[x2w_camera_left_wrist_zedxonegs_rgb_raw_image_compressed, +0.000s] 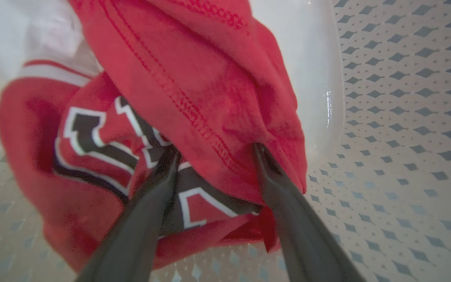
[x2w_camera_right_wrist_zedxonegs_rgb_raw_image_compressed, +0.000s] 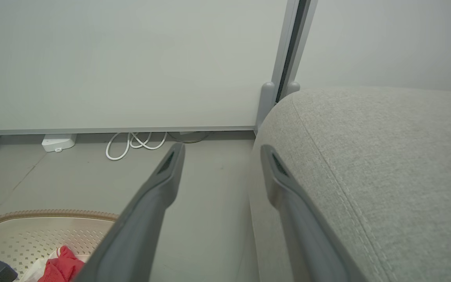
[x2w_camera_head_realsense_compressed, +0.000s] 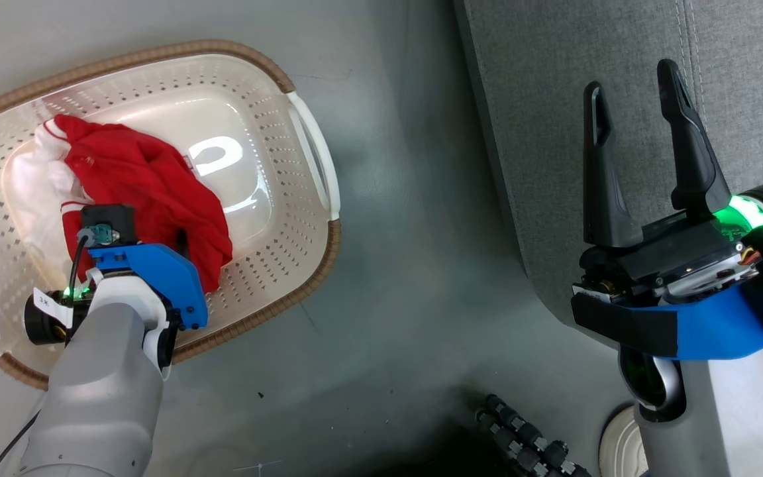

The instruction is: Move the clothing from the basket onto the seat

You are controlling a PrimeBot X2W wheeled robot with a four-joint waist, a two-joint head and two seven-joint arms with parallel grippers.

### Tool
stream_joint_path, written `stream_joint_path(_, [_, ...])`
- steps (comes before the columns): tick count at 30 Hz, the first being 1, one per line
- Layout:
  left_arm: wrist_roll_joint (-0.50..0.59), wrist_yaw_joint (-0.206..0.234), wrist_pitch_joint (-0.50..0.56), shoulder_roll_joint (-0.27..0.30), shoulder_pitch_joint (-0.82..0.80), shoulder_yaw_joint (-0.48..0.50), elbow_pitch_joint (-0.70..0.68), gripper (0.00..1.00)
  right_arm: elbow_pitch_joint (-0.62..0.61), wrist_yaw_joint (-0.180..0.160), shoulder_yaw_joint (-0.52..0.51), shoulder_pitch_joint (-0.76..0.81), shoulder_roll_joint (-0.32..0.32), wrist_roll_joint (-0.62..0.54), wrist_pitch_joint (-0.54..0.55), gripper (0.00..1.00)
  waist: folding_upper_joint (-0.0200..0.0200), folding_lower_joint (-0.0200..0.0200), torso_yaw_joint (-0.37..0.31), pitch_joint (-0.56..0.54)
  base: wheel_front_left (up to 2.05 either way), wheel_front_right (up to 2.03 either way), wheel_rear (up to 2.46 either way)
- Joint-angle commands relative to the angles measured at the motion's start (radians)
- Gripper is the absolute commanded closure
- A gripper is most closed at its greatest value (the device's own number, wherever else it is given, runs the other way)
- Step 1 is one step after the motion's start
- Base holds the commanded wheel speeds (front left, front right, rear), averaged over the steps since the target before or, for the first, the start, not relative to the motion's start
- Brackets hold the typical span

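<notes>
Head camera looks steeply down on basket (x2w_camera_head_realsense_compressed: 222, 48) and seat (x2w_camera_head_realsense_compressed: 540, 99). Left wrist camera sits very near the clothing (x2w_camera_left_wrist_zedxonegs_rgb_raw_image_compressed: 210, 78), probably inside the basket. Right wrist camera looks out low, sharing both.

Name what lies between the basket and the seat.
Bare grey floor is all that separates the basket from the seat, as the head view shows.

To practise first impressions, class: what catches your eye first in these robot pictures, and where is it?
The bright red clothing jumps out, heaped in the cream basket on the floor at the head view's left. The left gripper is open, its tips pressed into that fabric. On the right, the right gripper hangs open by the edge of the grey seat.
</notes>
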Motion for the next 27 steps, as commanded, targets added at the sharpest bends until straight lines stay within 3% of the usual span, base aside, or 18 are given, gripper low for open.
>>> stream_joint_path(1, [-0.005,-0.003,0.003,0.005,-0.007,0.002,0.010,0.02,0.004,0.000,0.003,-0.021,0.002,0.006,-0.007,0.00,0.0000,0.0000,-0.006,0.005,0.00,0.00,0.00])
stream_joint_path(2, [-0.006,-0.006,0.003,0.007,-0.011,0.000,0.013,0.72,0.005,0.000,0.004,-0.021,0.002,0.006,-0.010,0.00,0.0000,0.0000,-0.009,0.007,0.00,0.00,0.00])
stream_joint_path(3, [-0.006,-0.010,0.007,0.007,-0.014,-0.003,0.017,1.00,0.006,0.000,0.005,-0.021,0.002,0.008,-0.013,0.00,0.0000,0.0000,-0.010,0.008,0.00,0.00,0.00])
stream_joint_path(19, [-0.030,-0.037,-0.023,-0.012,-0.034,-0.026,0.043,1.00,0.027,0.000,0.007,-0.021,0.002,0.011,-0.024,0.00,0.0000,0.0000,-0.004,-0.010,0.00,0.00,0.00])
stream_joint_path(27, [-0.025,-0.056,-0.067,-0.028,0.002,-0.051,0.050,1.00,0.062,0.000,0.004,-0.028,0.001,-0.007,-0.021,0.00,0.0000,0.0000,0.022,-0.113,0.00,0.00,0.00])
